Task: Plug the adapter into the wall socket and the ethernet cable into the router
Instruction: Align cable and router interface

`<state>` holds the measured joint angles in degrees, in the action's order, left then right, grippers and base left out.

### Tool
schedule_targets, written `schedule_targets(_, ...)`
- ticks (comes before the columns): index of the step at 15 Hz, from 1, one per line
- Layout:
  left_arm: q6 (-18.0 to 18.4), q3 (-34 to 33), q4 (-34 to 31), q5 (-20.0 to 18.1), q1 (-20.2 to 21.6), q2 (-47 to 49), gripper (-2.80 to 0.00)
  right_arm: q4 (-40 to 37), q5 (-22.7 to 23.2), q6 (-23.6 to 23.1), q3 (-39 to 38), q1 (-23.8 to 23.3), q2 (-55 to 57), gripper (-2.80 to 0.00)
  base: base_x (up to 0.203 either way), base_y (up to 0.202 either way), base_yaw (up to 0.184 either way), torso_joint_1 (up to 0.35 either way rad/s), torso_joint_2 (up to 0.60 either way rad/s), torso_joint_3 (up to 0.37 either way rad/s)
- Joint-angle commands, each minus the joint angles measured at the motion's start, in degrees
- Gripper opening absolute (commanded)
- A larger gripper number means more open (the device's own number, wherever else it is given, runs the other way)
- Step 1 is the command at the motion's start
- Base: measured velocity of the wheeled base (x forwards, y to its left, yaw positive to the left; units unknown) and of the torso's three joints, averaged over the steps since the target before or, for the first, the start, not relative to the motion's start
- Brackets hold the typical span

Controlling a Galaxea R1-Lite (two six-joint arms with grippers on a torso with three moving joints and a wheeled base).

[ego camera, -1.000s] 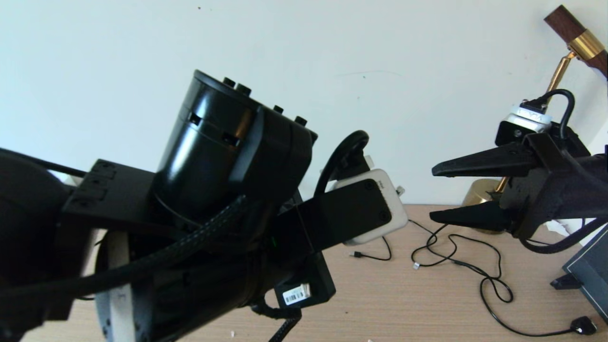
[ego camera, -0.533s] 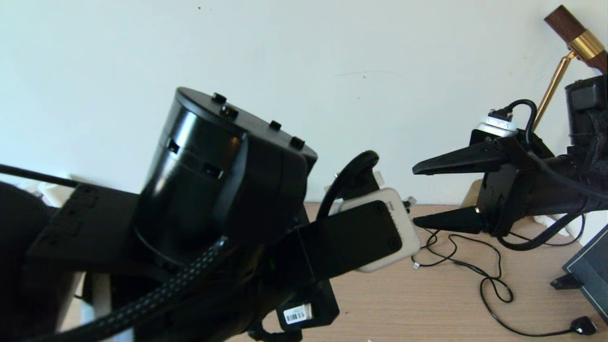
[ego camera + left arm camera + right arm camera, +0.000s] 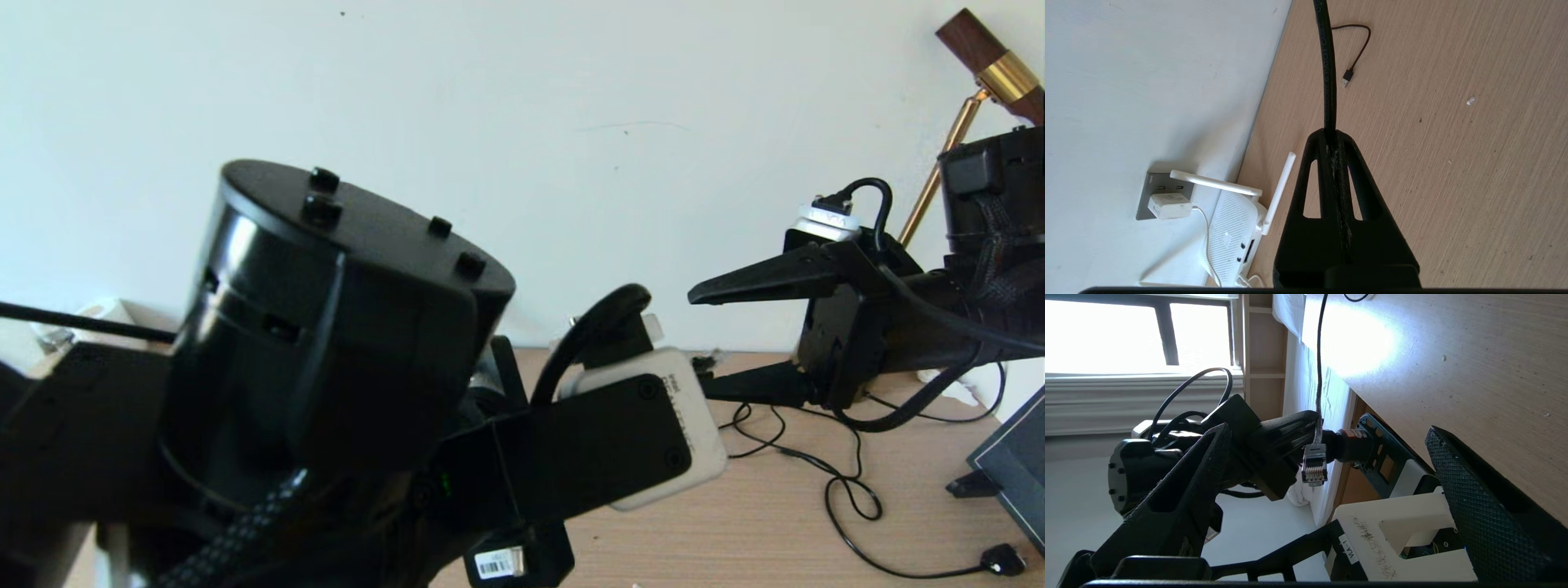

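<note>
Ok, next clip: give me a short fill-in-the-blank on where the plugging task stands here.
1. The adapter sits plugged into the wall ____.
2. The left gripper is shut on the ethernet ____.
3. The right gripper has its jaws ____.
4. The cable's clear plug hangs free, not yet in the ____.

Missing words: socket; cable; open; router

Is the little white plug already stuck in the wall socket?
Yes, the left wrist view shows the adapter seated in the grey wall socket, its white cord trailing down beside the router.
</note>
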<state>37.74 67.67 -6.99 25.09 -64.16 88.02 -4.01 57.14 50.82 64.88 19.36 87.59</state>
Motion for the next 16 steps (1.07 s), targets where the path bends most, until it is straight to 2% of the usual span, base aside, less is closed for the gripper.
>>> schedule_targets(1, 0.4, -1.48, 0.57, 0.14, 0.0, -1.42, -2.8, -0.03, 0.34, 0.33, 0.07, 0.58, -0.05, 0.0, 0.0, 0.0, 0.0, 0.0, 0.0, 0.0)
schedule_targets(4, 0.4, -1.48, 0.61, 0.22, 0.09, -1.51, -2.8, -0.03, 0.26, 0.51, -0.02, 1.47, -0.31, 0.0, 0.0, 0.0, 0.0, 0.0, 0.0, 0.0)
schedule_targets(5, 0.4, -1.44, 0.66, 0.22, 0.09, -1.44, -2.8, -0.03, 0.27, 0.58, -0.02, 1.65, -0.31, -2.8, 0.0, 0.0, 0.0, 0.0, 0.0, 0.0)
schedule_targets(16, 0.41, -1.13, 1.72, 0.22, 0.09, -0.13, -2.8, -0.12, 0.17, 1.56, -0.46, 3.41, -0.31, -2.8, 0.0, 0.0, 0.0, 0.0, 0.0, 0.0)
